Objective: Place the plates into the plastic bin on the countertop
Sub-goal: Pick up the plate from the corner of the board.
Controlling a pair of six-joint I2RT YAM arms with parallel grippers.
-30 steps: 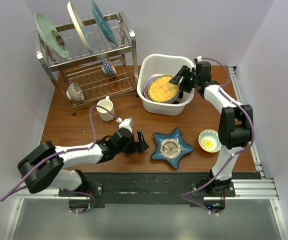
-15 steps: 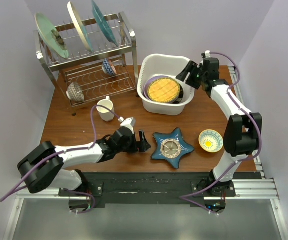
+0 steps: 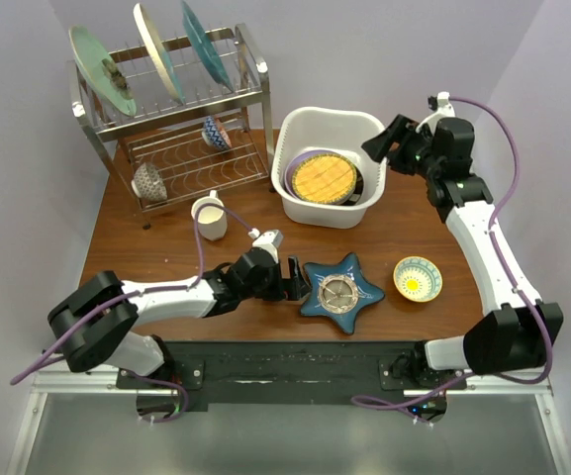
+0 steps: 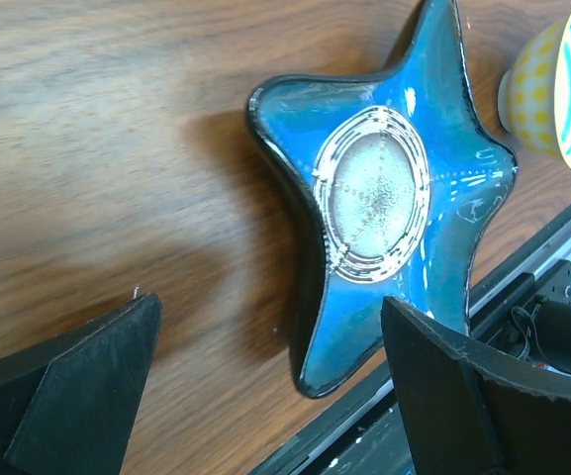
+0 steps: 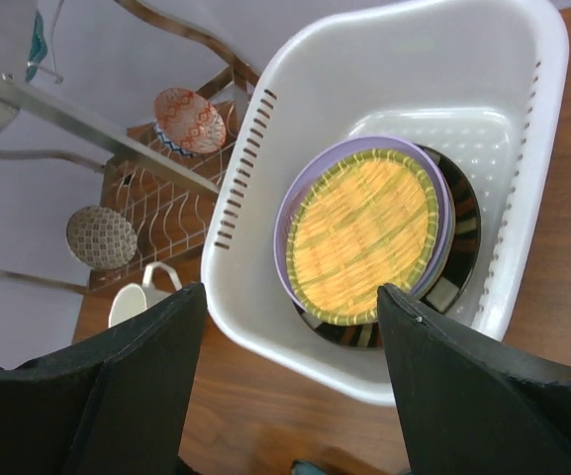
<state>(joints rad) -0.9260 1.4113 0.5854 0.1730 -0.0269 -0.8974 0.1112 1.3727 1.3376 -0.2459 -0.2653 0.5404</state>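
The blue star-shaped plate lies flat on the wooden table near the front edge. My left gripper is open right at its left side. In the left wrist view one arm of the star plate reaches in between the spread fingers of the left gripper, ungripped. The white plastic bin holds an amber round plate on a lavender plate and a black-rimmed plate. My right gripper is open and empty, above the bin's right rim.
A steel wire rack at the back left holds three upright plates and two small bowls. A white mug stands in front of it. A small yellow-centred bowl sits right of the star plate, also in the left wrist view.
My right gripper has drawn back to the right. My left gripper has moved right up to the star plate.
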